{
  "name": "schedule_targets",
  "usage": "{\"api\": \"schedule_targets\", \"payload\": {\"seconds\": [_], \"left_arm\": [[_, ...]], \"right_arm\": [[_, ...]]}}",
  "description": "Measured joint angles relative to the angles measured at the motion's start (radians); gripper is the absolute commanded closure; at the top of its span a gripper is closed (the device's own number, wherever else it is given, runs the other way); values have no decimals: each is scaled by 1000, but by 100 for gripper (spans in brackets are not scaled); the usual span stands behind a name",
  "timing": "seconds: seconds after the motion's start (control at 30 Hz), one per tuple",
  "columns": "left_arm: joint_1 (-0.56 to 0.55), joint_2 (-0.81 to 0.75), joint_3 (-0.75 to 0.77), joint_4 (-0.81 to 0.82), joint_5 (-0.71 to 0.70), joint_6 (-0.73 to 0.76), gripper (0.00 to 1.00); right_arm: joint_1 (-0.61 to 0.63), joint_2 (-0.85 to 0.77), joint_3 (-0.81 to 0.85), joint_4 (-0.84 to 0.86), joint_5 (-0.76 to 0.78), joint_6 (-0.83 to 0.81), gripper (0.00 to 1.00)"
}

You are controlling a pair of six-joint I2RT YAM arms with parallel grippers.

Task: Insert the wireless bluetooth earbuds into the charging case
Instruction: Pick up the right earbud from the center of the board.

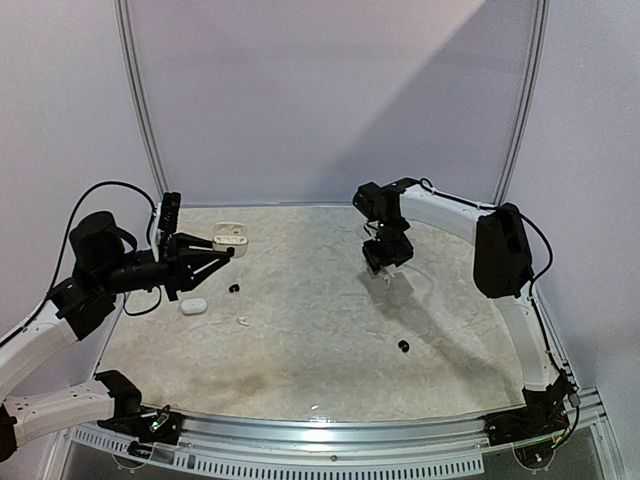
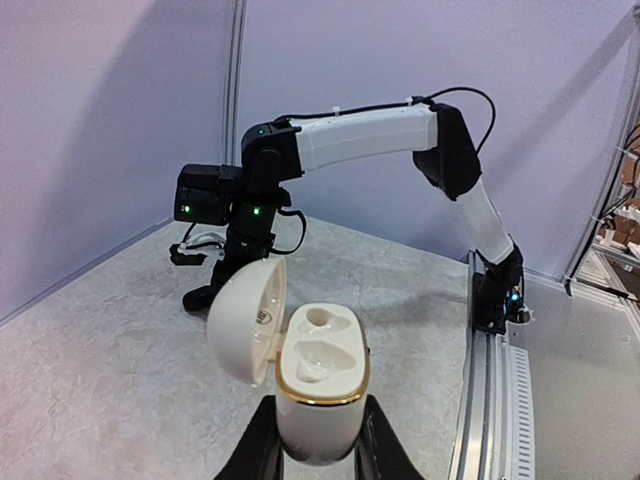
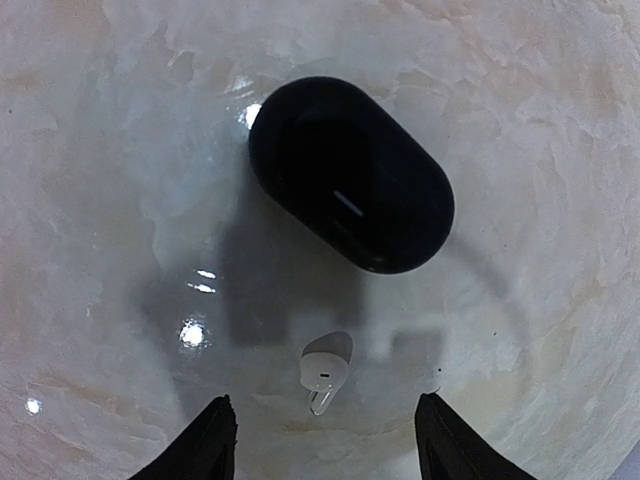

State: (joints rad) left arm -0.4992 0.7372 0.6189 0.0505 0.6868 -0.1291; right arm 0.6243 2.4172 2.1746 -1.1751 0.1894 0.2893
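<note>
My left gripper (image 2: 320, 452) is shut on an open white charging case (image 2: 322, 375) with a gold rim. It holds the case upright above the table, lid (image 2: 245, 322) swung left, and both wells look empty. The case shows at the left in the top view (image 1: 229, 237). My right gripper (image 3: 327, 440) is open and hovers over a white earbud (image 3: 325, 368) lying on the table between its fingers. A closed black case (image 3: 350, 185) lies just beyond that earbud. Loose on the table are a black earbud (image 1: 234, 289), a white earbud (image 1: 243, 321) and another black earbud (image 1: 403, 346).
A second, closed white case (image 1: 193, 306) lies on the table below my left gripper (image 1: 222, 253). My right arm (image 1: 440, 212) reaches in from the right, with its gripper (image 1: 386, 262) near the table's middle back. A curved rail (image 1: 330, 425) borders the near edge.
</note>
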Motion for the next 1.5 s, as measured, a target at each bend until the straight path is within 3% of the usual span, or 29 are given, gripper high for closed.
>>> {"api": "schedule_targets", "payload": {"seconds": [0.3,0.53,1.5], "left_arm": [[0,0,0,-11,0,6,100],[0,0,0,-11,0,10,100],[0,-11,0,-19,1,32,100]], "right_arm": [[-16,45,-1,24,-32,-44,54],[-27,63,-3,50,-47,-55,72],[-29,24,-82,92,-79,-34,82]]}}
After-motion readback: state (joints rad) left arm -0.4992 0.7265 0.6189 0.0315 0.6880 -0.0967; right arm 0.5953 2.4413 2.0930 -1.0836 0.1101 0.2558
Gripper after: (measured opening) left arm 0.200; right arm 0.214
